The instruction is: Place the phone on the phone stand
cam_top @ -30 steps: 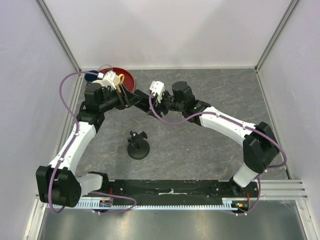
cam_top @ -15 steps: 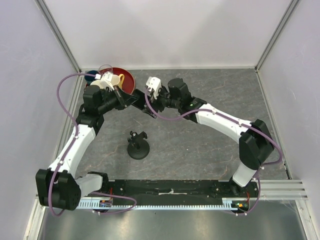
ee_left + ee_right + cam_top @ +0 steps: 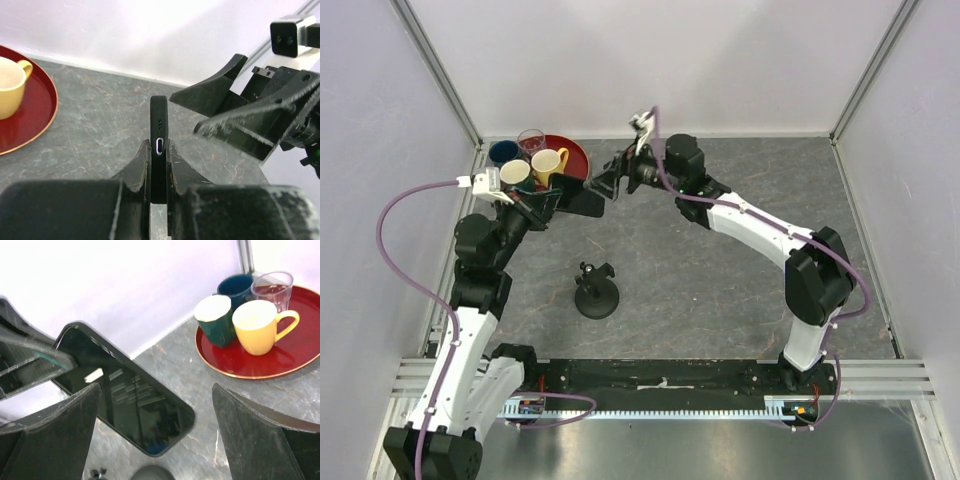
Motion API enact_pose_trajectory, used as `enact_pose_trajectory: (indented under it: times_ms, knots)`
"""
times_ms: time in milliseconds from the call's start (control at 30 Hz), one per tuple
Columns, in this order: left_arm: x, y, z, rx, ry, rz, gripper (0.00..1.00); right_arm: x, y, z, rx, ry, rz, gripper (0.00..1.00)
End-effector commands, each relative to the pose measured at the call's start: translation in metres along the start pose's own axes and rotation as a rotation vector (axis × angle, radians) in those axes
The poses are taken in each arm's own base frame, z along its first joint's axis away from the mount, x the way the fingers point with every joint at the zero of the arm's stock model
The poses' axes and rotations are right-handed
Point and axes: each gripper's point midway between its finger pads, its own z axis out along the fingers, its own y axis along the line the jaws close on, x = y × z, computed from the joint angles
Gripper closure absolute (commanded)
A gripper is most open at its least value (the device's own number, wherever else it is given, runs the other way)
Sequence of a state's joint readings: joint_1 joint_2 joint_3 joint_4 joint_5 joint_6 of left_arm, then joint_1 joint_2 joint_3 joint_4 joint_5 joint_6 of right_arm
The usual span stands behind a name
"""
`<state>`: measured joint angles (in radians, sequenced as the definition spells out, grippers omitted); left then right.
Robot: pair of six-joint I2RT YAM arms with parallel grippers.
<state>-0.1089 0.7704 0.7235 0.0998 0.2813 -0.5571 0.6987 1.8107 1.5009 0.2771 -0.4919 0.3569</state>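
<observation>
Grip of the left hand (image 3: 158, 147) shut tight on a thin flat black rectangular smartphone (image 3: 159, 112), one finger pressed against each face, narrow end with port and speaker holes turned toward the wrist camera. Smartphone held in the air above a grey stone-patterned bench (image 3: 720, 300), over the 10 o'clock part of that bench in the overhead view. At 6 o'clock of it, well apart and lower, a small black stand with a round disc base (image 3: 596, 298), upright on the bench, short post and clamp bracket on top. At 11 o'clock of the smartphone, a round red tray (image 3: 295, 357) with a yellow mug (image 3: 257, 327), a dark green mug with a white inside (image 3: 215, 315), a dark blue mug (image 3: 239, 287) and a clear drinking glass (image 3: 272, 290), all upright and crowded together. Right hand (image 3: 155, 385) at 2 o'clock of the smartphone, just beside its free end, fingers spread wide and gripping nothing; dark glossy screen in plain sight between them from the right wrist. Contact between those fingers and the smartphone impossible to tell.
</observation>
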Motion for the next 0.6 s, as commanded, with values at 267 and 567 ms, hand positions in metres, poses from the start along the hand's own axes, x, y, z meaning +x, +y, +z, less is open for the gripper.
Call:
enact_pose_trajectory:
  times_ms: [267,567]
  knots:
    - [-0.056,-0.013,-0.01,0.058,-0.226,0.058,0.98,-0.034,-0.004,-0.004,-0.205,-0.233,0.43,0.02]
    - [-0.064,-0.012,-0.013,0.068,-0.257,0.051,0.98,-0.032,0.02,-0.005,-0.397,-0.345,0.598,0.09]
